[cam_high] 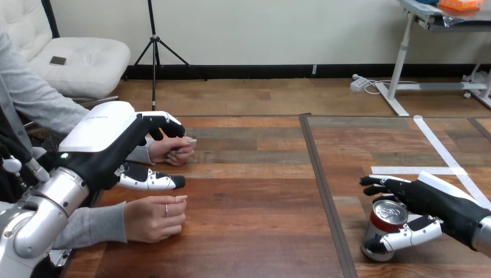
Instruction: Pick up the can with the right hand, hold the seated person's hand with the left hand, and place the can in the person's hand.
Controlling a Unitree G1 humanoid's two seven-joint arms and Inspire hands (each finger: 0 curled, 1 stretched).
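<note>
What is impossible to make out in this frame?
- Head view: whether the left hand grips the person's farther hand; the wrist shows between the robot's fingers and thumb, but not whether they touch it.
- Head view: the back of the can, hidden by its own body and the right hand.
- Head view: the right forearm, cut off by the right edge.

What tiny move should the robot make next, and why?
Probably close the right hand on the can: its thumb and fingers are by it but still open, and the can stands on the table.
</note>
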